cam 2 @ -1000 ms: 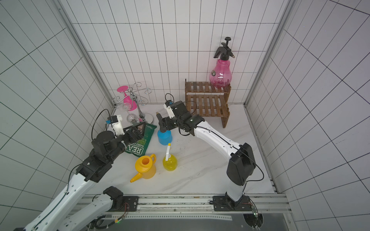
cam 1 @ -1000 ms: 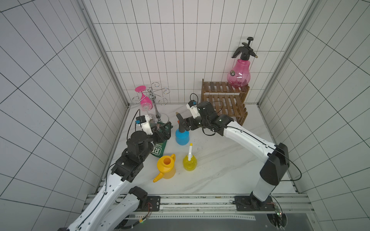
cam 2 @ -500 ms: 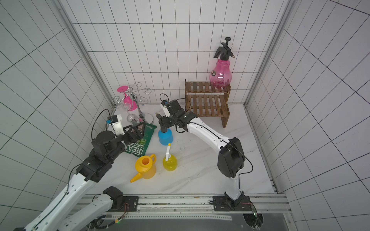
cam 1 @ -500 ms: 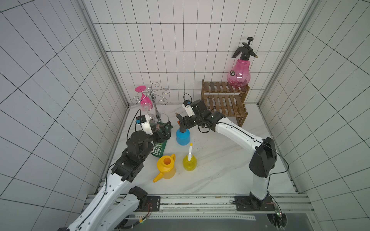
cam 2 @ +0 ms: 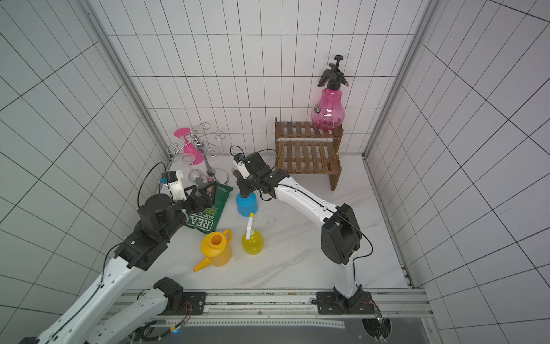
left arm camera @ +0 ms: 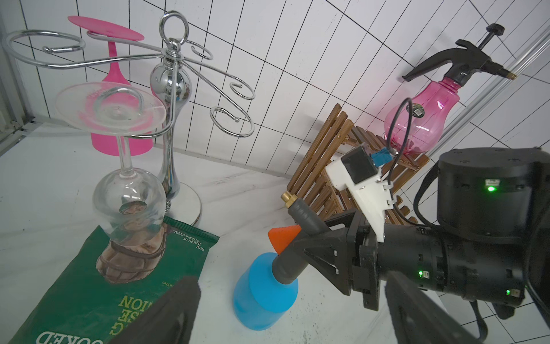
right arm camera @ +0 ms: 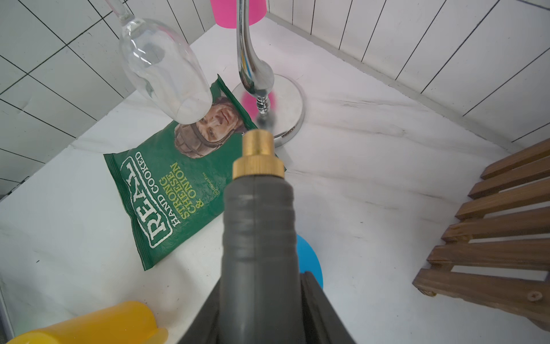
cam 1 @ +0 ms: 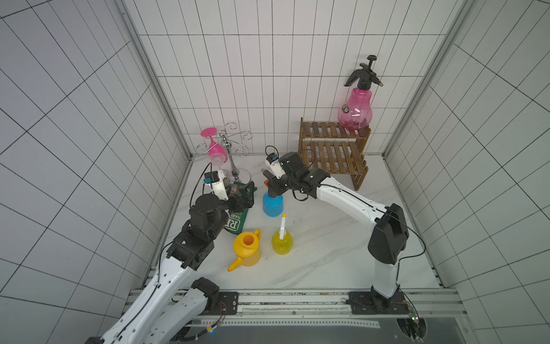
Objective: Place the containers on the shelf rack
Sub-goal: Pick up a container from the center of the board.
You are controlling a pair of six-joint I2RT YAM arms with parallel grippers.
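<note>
Blue sprayer [cam 1: 273, 206]: grey neck clamped in right end effector [cam 1: 274, 188]; left end effector [cam 2: 206, 193] spread wide, nearby, not touching.

blue sprayer [right arm camera: 259, 238] filling foreground, green snack bag [right arm camera: 166, 193] behind

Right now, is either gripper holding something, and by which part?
The right gripper grips the blue sprayer by its grey nozzle neck. The left gripper is open and holds nothing.
</note>
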